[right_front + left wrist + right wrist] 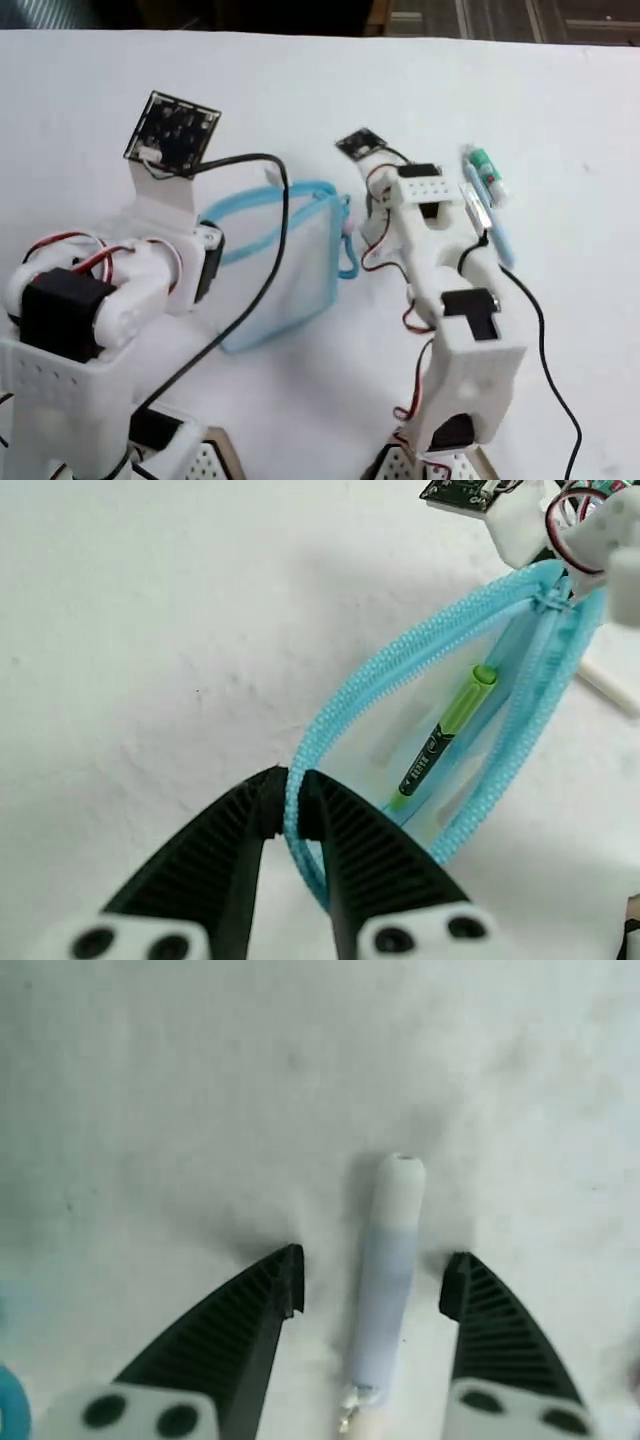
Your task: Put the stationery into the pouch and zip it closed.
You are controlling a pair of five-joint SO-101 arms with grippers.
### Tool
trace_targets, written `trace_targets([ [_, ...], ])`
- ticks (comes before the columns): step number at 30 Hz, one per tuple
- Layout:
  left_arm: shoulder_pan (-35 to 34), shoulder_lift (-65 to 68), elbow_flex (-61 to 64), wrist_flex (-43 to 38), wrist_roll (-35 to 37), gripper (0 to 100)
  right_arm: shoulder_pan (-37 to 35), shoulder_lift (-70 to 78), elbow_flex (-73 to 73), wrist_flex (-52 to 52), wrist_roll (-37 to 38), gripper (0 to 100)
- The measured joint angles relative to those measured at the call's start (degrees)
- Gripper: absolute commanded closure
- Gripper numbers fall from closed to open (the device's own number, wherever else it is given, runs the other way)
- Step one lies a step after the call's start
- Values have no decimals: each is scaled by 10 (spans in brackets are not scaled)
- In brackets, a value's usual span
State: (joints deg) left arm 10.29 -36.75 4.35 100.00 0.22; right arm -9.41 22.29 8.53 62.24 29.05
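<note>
Clear, blue-zippered pouch lies on the white table, mouth gaping. Left gripper is clamped narrow on the pouch's zipper rim at one end of the opening. A green pen lies inside the pouch, slanted along its length. Right gripper sits beyond the pouch's other end, claw wide, fingers apart on either side of a pale blue and white pen lying flat on the table, untouched. Farther from the pouch, past the right arm, lie a blue pen and a green-and-white item.
</note>
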Motion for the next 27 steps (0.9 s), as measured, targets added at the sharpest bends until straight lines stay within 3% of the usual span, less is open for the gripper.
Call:
trace_targets([
  [3, 0, 6, -16, 0, 0, 977, 1, 29, -24, 0, -4, 811],
  [7, 0, 13, -22, 1, 0, 977, 16, 47, -48, 0, -4, 993],
  [9, 0, 13, -22, 2, 0, 977, 22, 52, -62, -1, -4, 954],
  [22, 0, 13, -24, 2, 0, 977, 34, -37, -55, 11, -7, 982],
  [27, 0, 13, -25, 2, 0, 977, 62, -183, -55, 11, -86, 982],
])
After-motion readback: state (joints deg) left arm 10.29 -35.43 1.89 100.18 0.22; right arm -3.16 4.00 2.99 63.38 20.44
